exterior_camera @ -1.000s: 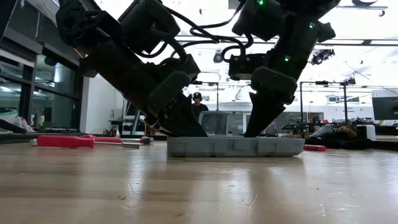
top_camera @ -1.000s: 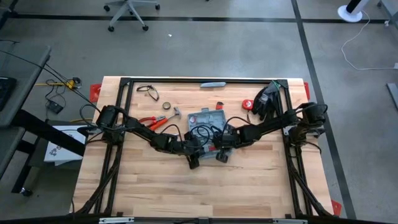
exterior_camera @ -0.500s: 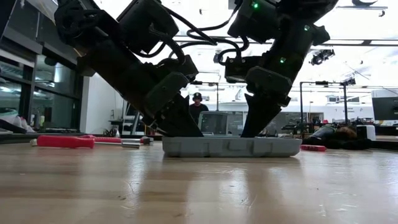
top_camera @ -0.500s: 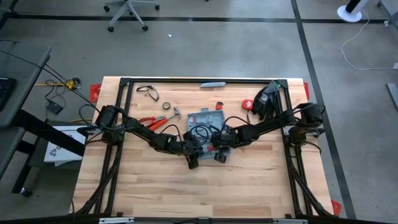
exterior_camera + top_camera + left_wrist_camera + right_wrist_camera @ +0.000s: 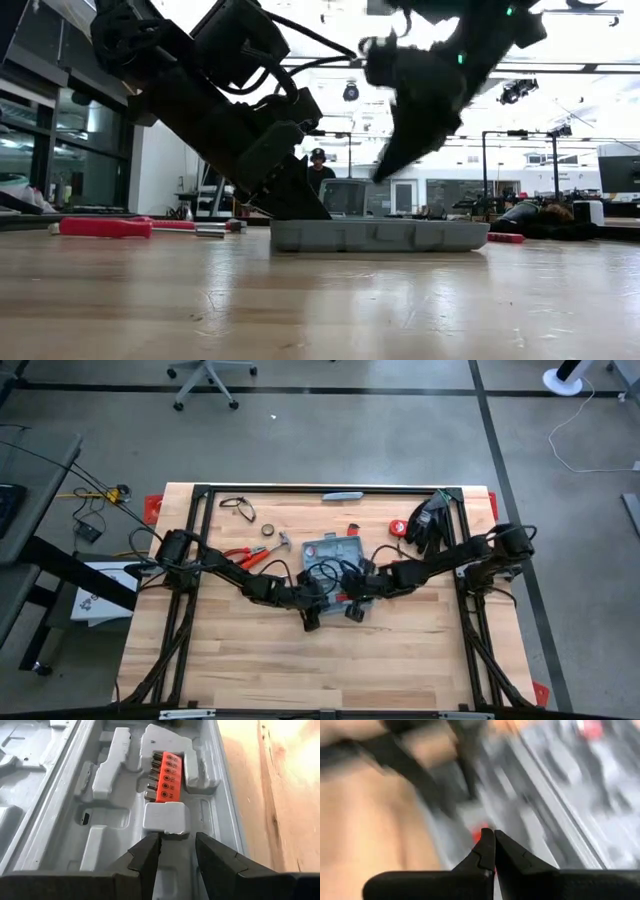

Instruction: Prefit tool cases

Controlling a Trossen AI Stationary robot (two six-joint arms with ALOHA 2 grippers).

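The blue-grey tool case (image 5: 330,548) lies open and flat on the table, its moulded inside up. In the left wrist view an orange bit holder (image 5: 167,769) sits in one recess, with a grey block (image 5: 165,817) just in front of it. My left gripper (image 5: 175,851) slants down into the case (image 5: 380,235) with its fingers apart, and their tips stand at the block's near edge. My right gripper (image 5: 493,837) is shut and hangs blurred above the case (image 5: 385,170), holding nothing. My left gripper reaches into the case's tray from the near left, slanting down, with nothing between its fingers (image 5: 146,855). Their tips stand right at the grey block's near edge (image 5: 172,834); whether they touch it or the tray floor I cannot tell.
Left of the case lie red-handled pliers (image 5: 245,555), a small hammer (image 5: 281,542) and a tape roll (image 5: 268,528). A slim grey bar (image 5: 342,495) lies at the far edge, and a black glove (image 5: 425,520) at the far right. The near half of the table is bare wood.
My right gripper, still shut, has come up out of the case and tipped, and now hangs clear above it. My left gripper has stayed where it was in the case.
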